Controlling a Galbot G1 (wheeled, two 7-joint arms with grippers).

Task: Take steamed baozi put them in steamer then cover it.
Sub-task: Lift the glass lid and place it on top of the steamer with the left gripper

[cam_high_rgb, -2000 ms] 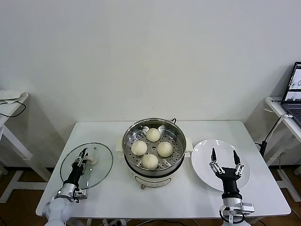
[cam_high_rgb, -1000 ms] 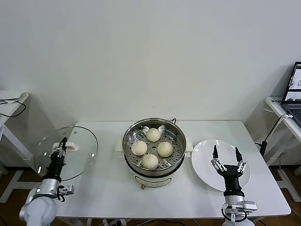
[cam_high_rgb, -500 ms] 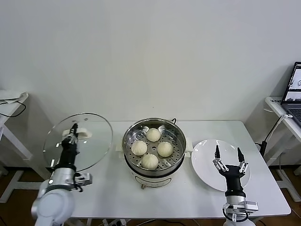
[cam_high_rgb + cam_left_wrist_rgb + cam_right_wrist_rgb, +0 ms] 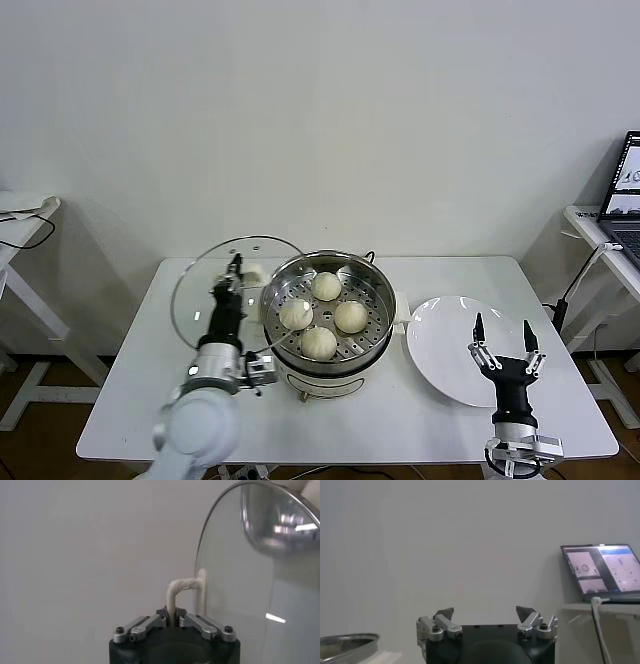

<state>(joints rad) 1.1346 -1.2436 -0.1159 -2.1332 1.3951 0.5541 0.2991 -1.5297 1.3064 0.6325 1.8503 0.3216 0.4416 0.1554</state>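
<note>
Left gripper [image 4: 234,266] raised above the table [image 4: 190,415], jaws clamped tight on the white handle [image 4: 179,591] of the glass cover [image 4: 222,292]. Cover held on edge, near upright, its far rim just beside the steel steamer [image 4: 329,310], partly overlapping the steamer's left side in the head view. Four steamed baozi [image 4: 325,316] sit on the perforated tray inside, to the right of the gripped handle. Right gripper [image 4: 506,354] hovers over the white plate [image 4: 445,340], jaws spread wide, holding nothing. Laptop [image 4: 605,573] on a side table beyond it.
</note>
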